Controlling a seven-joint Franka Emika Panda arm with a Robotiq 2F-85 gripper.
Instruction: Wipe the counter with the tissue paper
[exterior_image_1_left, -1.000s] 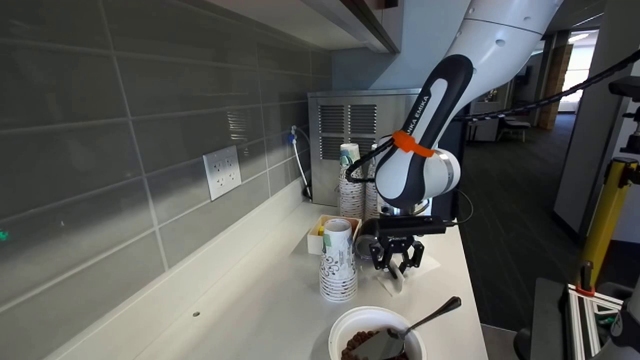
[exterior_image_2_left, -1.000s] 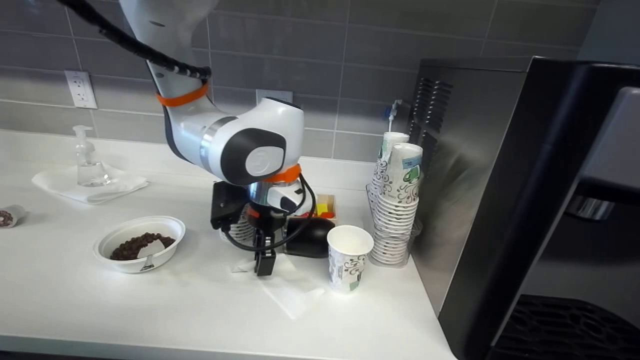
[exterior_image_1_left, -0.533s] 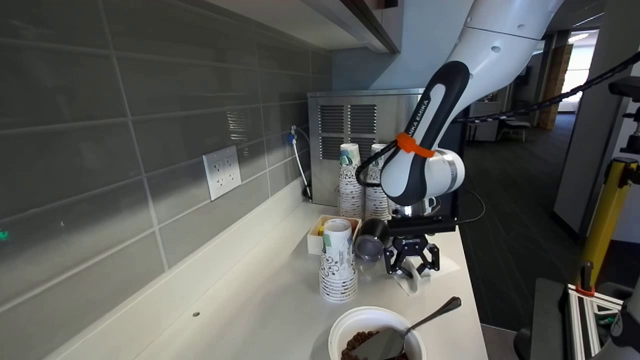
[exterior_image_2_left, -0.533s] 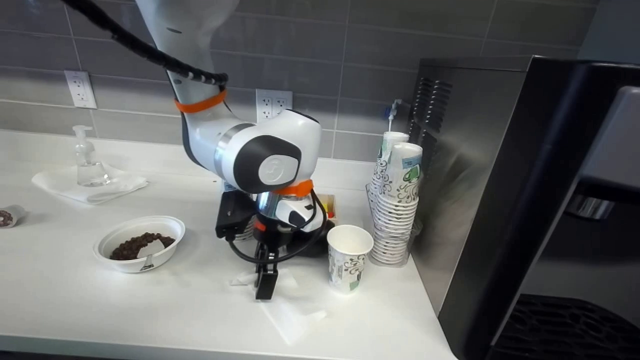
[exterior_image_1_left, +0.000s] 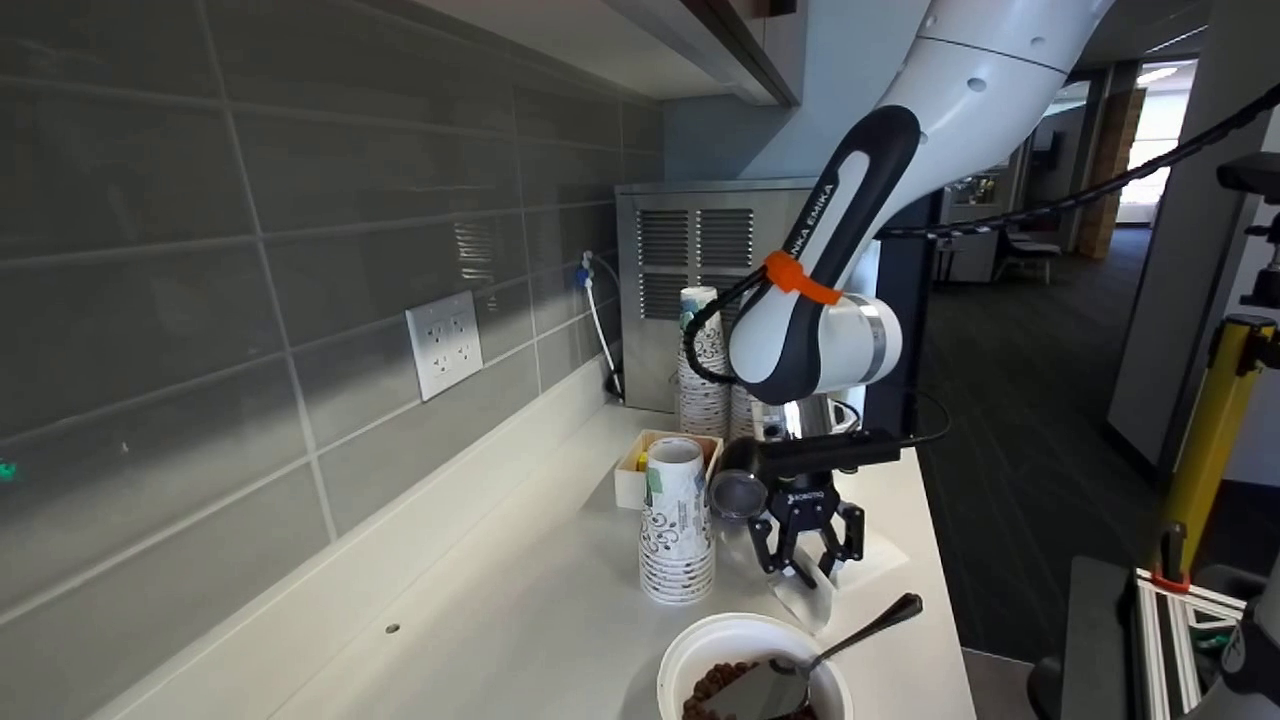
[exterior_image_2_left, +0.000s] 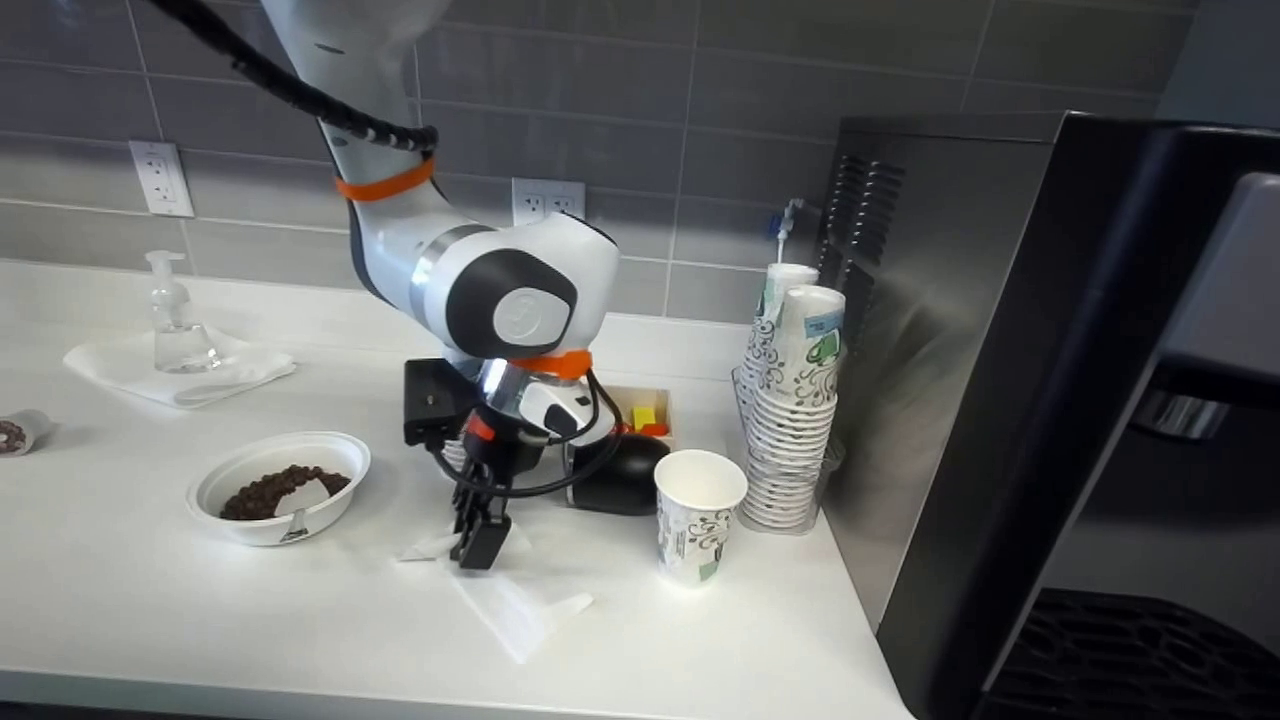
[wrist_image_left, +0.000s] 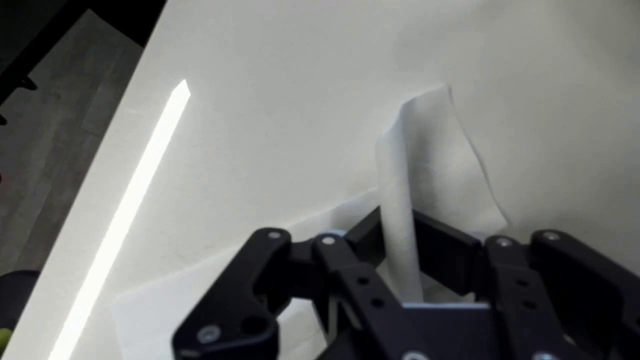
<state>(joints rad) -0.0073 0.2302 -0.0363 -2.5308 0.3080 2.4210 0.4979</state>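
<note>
Apparently mid-wipe, the end effector (wrist_image_left: 398, 235) pinches the tissue paper (wrist_image_left: 440, 162) and should next sweep low along the surface (exterior_image_2_left: 300, 620).

In an exterior view, the black two-fingered gripper (exterior_image_2_left: 474, 550), now tilted, and crumpled white tissue paper (exterior_image_2_left: 512, 612) have shifted toward nine o'clock.

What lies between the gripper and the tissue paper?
Nothing shows there: in the wrist view, the gripper directly pinches a raised fold of the tissue paper.
</note>
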